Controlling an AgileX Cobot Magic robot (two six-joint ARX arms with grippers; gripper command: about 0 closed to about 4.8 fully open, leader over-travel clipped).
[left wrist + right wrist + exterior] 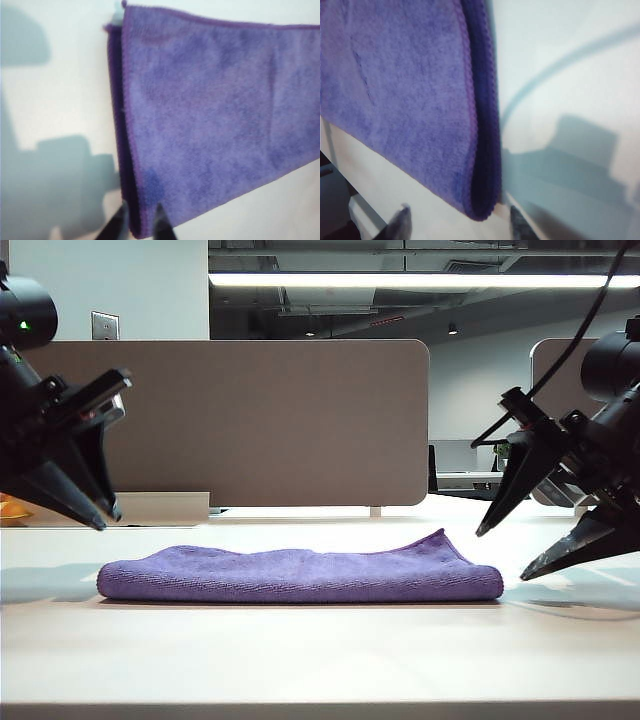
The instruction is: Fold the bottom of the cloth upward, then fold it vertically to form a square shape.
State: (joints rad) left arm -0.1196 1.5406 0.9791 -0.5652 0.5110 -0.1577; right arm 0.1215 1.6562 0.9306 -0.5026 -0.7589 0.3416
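Cloth (300, 575) folded flat; left tool (110, 515) narrow, right tool (505, 552) wide, both off edges.

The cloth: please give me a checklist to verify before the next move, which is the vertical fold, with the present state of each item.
1. First fold done: the cloth lies doubled in a long band, two layers visible at both ends. Ok.
2. Layers aligned: one corner at the far right stands up a little. Not ok.
3. Left gripper free: raised beside the cloth's left end, holding nothing. Ok.
4. Right gripper free: jaws wide open, above the right end. Ok.
5. Table around the cloth bare in the exterior view. Ok.
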